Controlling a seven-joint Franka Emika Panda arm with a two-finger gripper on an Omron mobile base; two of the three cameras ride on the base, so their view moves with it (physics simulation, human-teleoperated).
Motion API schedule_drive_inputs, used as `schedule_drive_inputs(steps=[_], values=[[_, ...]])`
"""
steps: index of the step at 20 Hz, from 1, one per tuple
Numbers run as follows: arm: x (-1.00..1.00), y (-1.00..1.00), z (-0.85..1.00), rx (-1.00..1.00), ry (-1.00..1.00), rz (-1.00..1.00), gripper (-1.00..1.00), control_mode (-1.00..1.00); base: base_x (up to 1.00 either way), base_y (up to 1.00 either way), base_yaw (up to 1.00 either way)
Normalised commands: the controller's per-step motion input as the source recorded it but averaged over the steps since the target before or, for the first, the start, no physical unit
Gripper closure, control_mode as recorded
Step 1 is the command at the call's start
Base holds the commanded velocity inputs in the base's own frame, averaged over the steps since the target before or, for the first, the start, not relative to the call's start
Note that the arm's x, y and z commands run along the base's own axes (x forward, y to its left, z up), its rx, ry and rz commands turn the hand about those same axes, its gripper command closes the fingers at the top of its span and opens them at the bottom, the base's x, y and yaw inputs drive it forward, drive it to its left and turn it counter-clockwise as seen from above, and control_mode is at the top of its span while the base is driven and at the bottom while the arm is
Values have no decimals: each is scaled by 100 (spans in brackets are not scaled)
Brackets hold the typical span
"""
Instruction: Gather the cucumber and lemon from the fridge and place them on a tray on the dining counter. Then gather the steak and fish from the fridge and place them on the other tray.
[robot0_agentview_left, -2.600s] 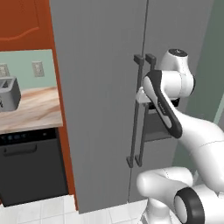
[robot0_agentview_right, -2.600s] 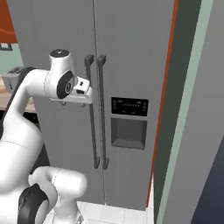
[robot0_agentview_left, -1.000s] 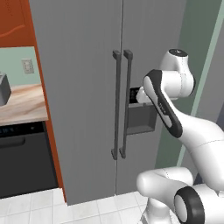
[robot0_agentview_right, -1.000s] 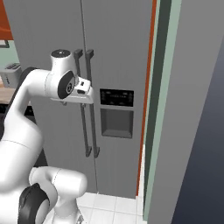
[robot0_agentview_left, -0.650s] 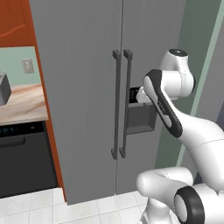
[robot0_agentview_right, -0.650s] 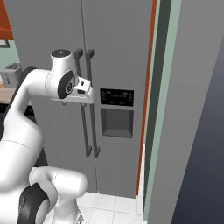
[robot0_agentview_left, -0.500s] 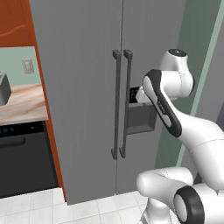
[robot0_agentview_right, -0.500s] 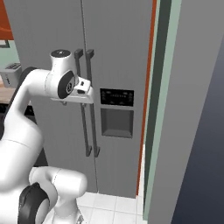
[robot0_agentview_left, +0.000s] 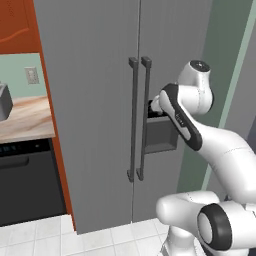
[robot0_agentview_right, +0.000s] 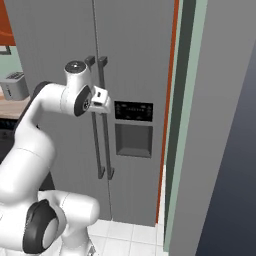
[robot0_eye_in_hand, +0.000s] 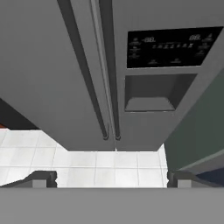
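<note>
Facing the closed fridge, the spread, empty gripper at frame bottom could slip past the right door handle if misaligned.

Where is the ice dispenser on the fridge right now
The ice dispenser is a recess in the fridge's right door, just under the dark control panel and right of the two vertical handles.

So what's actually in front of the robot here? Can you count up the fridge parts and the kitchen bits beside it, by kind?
Fridge doors: 2, both shut
Door handles: 2, upright, side by side at the middle seam
Dispenser recess: 1
Dark control panel: 1
Toaster: 1, on the counter
Wall outlet: 1
Total: 8
</note>
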Motion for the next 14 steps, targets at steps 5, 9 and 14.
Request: schedule_drive_inputs(steps=[5, 9, 14], values=[[60, 23, 0, 0, -12, -1, -100, -100, 0, 0, 0], [44, 32, 0, -1, -6, -3, -100, -100, 0, 0, 0], [15, 1, 2, -1, 0, -2, -100, -100, 0, 0, 0]])
